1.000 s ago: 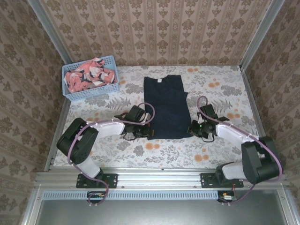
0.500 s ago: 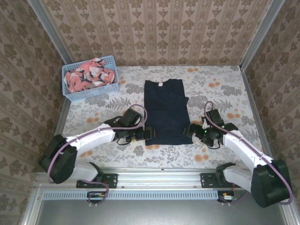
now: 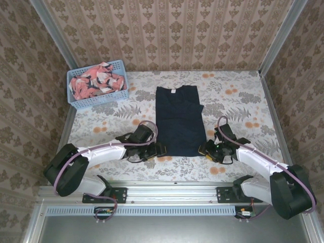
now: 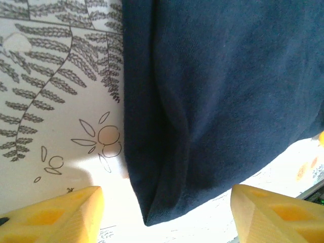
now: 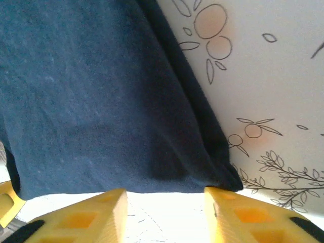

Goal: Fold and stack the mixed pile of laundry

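The navy garment (image 3: 178, 121) lies flat in the middle of the table, collar to the far side. My left gripper (image 3: 161, 150) stands at its near left corner, my right gripper (image 3: 203, 149) at its near right corner. In the left wrist view the left gripper (image 4: 167, 218) is open, and the navy garment's corner (image 4: 202, 101) reaches down between the yellow fingers (image 4: 66, 215) untouched. In the right wrist view the right gripper (image 5: 164, 218) is open and the navy hem (image 5: 101, 111) ends just ahead of its fingertips (image 5: 243, 215). The coral-pink printed garment (image 3: 97, 81) lies crumpled in the basket.
The light blue perforated basket (image 3: 100, 102) stands at the far left corner of the table. The floral tablecloth (image 3: 238, 101) is bare to the right of the navy garment and along the near edge. Patterned walls close in three sides.
Both grippers were shut at the navy garment's near corners and have let go and opened. The hem came slightly nearer. Both arms drew back toward the near edge.
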`<act>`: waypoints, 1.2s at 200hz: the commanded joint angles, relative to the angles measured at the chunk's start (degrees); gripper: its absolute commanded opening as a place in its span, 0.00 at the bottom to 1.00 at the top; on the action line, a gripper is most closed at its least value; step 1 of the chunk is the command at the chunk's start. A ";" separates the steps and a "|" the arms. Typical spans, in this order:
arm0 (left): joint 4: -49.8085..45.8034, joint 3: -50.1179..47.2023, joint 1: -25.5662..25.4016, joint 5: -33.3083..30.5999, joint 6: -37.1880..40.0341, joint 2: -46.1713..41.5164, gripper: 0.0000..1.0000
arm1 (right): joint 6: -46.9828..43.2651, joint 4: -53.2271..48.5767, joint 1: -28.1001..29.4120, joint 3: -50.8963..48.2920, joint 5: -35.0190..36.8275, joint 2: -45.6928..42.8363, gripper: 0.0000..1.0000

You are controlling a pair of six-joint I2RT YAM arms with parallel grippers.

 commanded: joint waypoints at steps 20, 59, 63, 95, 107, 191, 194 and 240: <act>0.89 -0.60 0.16 -0.19 -1.06 -0.10 0.67 | 2.69 -0.14 0.06 1.43 3.11 1.46 0.47; 0.27 -0.62 1.07 -0.90 0.47 0.27 0.67 | 0.98 -3.50 0.15 2.49 6.04 1.37 0.48; 0.34 -0.60 1.11 -0.98 0.49 0.34 0.67 | 0.89 -3.71 0.16 2.43 6.30 1.43 0.48; 0.98 -0.35 1.91 -0.75 1.02 1.13 0.66 | 0.69 -2.07 0.19 1.99 8.13 2.85 0.49; 1.15 -0.12 1.87 -0.40 0.97 1.40 0.65 | 1.12 -0.10 0.29 1.65 7.41 4.67 0.48; 1.41 0.64 -1.85 -2.41 -5.06 3.02 0.66 | 1.05 2.70 3.07 2.85 10.47 10.04 0.27; 1.37 0.78 -1.86 -2.47 -5.31 3.21 0.66 | 1.25 2.99 3.12 2.93 10.47 10.10 0.28; 1.71 1.36 -2.21 -4.17 -10.31 3.95 0.65 | 6.10 4.37 4.45 4.89 9.50 10.17 0.45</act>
